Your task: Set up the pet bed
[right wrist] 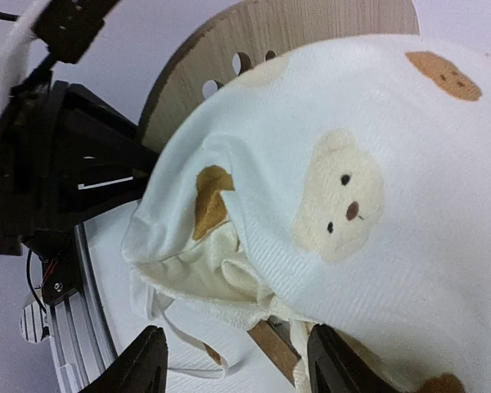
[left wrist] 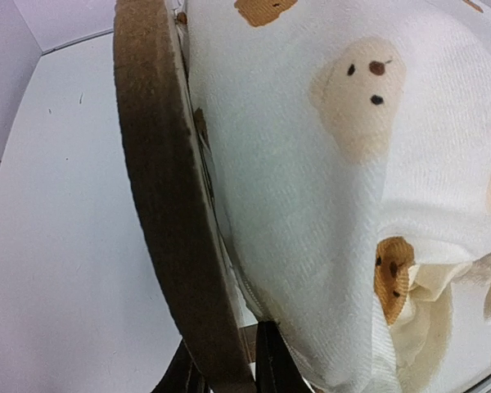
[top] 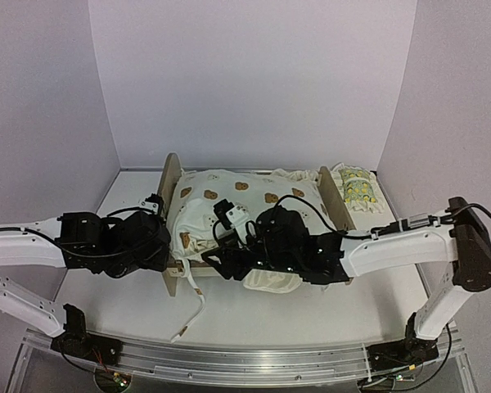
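Observation:
The pet bed [top: 171, 214], light wood with two arched end boards, stands mid-table. A cream bear-print cushion [top: 245, 196] lies over it, spilling past the front rail. My left gripper [top: 160, 246] is at the left end board [left wrist: 159, 205]. One finger is on each side of the board's upper edge, closed on it [left wrist: 229, 364]. My right gripper [top: 218, 260] is at the bed's front edge, open [right wrist: 241, 368]. The cushion's folded corner [right wrist: 204, 270] and a piece of wooden rail [right wrist: 274, 348] lie just beyond its fingers [right wrist: 147, 364]. The striped base is hidden.
A small lemon-print pillow [top: 357, 188] lies behind the right end board. A white tie strap [top: 192, 307] trails from the cushion toward the metal rail [top: 245, 358] at the near edge. White walls [top: 49, 123] close in on the left, back and right.

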Motion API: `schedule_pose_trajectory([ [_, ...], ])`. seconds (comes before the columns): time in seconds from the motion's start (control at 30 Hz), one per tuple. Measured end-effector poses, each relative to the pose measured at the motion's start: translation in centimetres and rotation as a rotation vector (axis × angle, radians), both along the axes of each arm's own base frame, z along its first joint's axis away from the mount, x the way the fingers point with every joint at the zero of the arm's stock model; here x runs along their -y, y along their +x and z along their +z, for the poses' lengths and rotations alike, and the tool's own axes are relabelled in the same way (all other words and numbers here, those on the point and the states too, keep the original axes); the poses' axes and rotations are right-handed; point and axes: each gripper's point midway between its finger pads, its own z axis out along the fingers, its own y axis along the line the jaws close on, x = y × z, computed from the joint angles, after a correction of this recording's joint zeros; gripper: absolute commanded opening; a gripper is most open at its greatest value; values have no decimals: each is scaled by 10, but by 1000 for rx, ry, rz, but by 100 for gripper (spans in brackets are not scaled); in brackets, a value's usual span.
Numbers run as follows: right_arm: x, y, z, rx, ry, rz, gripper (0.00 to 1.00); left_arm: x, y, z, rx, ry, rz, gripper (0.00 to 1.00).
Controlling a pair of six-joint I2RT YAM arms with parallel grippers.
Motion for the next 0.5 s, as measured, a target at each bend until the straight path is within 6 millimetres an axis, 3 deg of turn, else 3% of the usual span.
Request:
schedule_pose_trajectory([
  [0.1,14,-9,4,8,-2,14,68,2,2,0,8,1,5,0],
  [0.27,33,-37,-15,-11,-54,94,67,5,4,1,8,6,8,0],
  [0.37,27,-68,-28,-10,-90,193,66,9,4,2,2,9,5,0],
  [0.5,5,-108,-50,16,-107,326,59,15,5,3,-13,18,-1,0],
])
